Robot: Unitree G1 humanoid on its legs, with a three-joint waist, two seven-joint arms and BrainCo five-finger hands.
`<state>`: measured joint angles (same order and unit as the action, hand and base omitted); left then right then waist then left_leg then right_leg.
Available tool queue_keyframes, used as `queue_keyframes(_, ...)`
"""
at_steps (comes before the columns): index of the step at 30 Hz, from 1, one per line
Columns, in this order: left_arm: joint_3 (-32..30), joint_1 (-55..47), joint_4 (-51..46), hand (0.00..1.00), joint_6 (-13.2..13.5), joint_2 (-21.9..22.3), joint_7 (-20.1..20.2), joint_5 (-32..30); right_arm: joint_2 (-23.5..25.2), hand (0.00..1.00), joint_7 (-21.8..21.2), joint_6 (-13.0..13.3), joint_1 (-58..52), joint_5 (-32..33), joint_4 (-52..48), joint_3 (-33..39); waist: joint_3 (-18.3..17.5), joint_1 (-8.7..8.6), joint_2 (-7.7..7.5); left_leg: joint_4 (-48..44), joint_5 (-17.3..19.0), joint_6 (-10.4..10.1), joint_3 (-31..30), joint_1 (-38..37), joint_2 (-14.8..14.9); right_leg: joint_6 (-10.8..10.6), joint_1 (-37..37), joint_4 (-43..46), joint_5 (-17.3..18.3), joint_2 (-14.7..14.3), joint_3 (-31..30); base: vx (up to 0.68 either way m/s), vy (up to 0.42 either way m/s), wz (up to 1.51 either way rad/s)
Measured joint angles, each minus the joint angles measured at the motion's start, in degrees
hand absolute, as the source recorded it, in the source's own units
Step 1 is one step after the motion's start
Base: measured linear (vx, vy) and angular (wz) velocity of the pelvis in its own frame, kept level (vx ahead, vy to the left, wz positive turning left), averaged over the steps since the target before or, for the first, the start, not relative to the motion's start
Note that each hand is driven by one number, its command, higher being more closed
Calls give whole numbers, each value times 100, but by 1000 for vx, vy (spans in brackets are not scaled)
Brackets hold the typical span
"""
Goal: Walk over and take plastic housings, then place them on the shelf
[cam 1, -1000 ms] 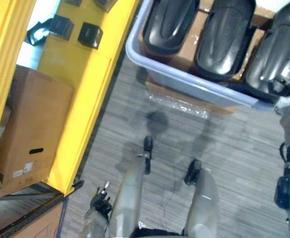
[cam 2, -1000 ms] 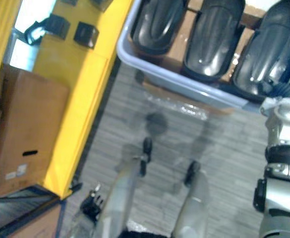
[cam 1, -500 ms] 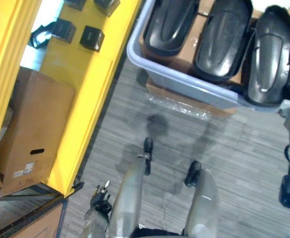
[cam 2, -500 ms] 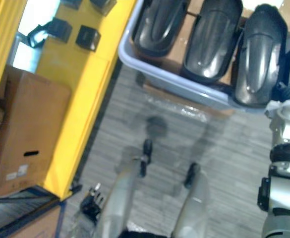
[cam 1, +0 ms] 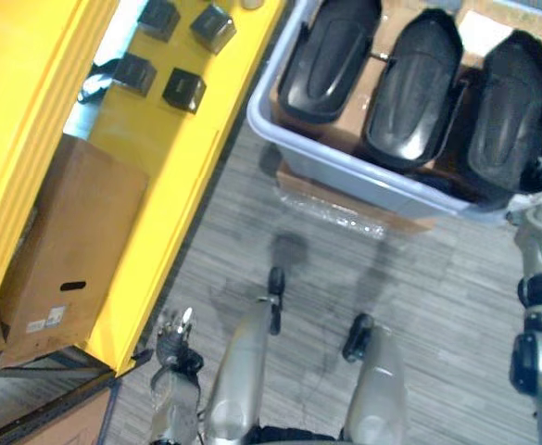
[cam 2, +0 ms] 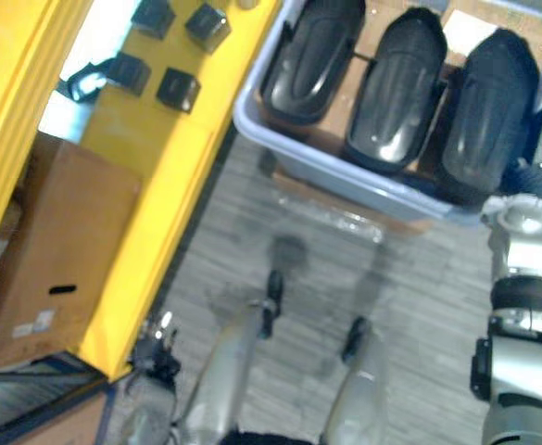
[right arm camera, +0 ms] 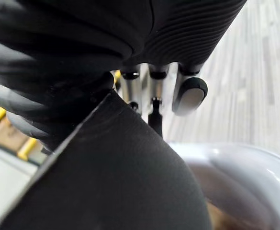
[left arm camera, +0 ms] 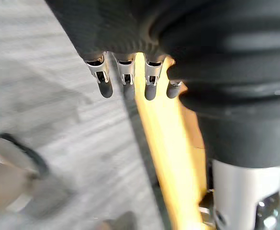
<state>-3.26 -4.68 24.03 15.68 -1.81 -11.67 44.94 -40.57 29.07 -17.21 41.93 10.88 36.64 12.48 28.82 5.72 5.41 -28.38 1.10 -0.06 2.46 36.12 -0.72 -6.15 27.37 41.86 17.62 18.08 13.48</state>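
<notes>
The yellow shelf [cam 1: 159, 241] stands left; the grey bin [cam 1: 345, 162] ahead holds 3 black plastic housings [cam 1: 411, 88]. The right robot hand [right arm camera: 190, 93] is close at the rightmost housing [cam 1: 511, 111], its fingers closed on it; best keep a firm hold while lifting. The left robot hand [left arm camera: 125, 81] is moving up, fingers spread, empty.

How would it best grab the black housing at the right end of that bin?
Probably by its near end, from above on the robot's side: the right-hand housing lies lengthwise, domed side up, close to its neighbour and the bin wall, so its long sides look crowded.
</notes>
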Motion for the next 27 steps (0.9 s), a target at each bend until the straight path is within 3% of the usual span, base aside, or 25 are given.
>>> queue_keyframes(5,-126,-130,-1231,0,429,-26,-541,395,303,100,659,360,-563,-106,-951,348,-21,-13,-128,264,11,-12,-6,-540,22,-12,-660,-338,-10,-31,196,51,-39,7)
queue_keyframes(8,-296,-195,-2061,0,700,-60,-942,307,597,100,901,526,-950,-148,-1169,671,-51,-23,-254,427,33,-49,-63,-895,52,-28,-1171,-677,-59,-102,383,86,-31,14)
queue_keyframes(11,-300,-245,-2746,0,957,-276,-1419,-544,779,100,1133,593,-1103,-389,-1169,891,-52,-18,-300,626,11,-65,-93,-1261,69,-49,-1660,-1073,-166,-194,518,88,-18,6)
queue_keyframes(15,-240,-238,-3646,0,996,-426,-1411,-1352,811,100,1240,660,-1161,-846,-1169,878,-59,-43,-308,890,-36,-118,-193,-1648,98,-67,-2200,-1659,-383,-366,630,72,-8,4)
queue_keyframes(17,-195,-211,-3804,0,881,-506,-1050,-1513,810,100,1240,809,-1160,-1208,-1170,860,-74,-62,-325,1006,-60,-124,-199,-1811,116,-71,-2424,-1939,-487,-439,659,77,-17,-1)
queue_keyframes(20,108,-139,-3993,0,472,-677,-322,-1753,808,100,1232,997,-1175,-1715,-1396,681,-143,-184,-362,1101,-62,-125,-191,-1918,129,-88,-2631,-2306,-647,-556,675,50,-21,-6)
queue_keyframes(22,446,123,-4032,0,-56,-930,194,-2144,810,100,1224,1192,-1245,-2090,-1746,349,-234,-281,-381,1141,-61,-124,-147,-1967,168,-80,-2746,-2600,-814,-633,646,44,5,-13)
queue_keyframes(25,845,765,-3955,0,-686,-1178,538,-2499,885,100,1202,1452,-1309,-2409,-2073,-143,-312,-332,-467,1215,-60,-123,9,-2171,206,-84,-2891,-2790,-922,-665,495,16,7,-28)
queue_keyframes(27,1008,1128,-3831,0,-897,-1175,646,-2305,1042,100,1199,1601,-1444,-2607,-2254,-341,-425,-349,-516,1273,-59,-122,74,-2238,231,-89,-2929,-2877,-971,-690,423,-11,1,-20)
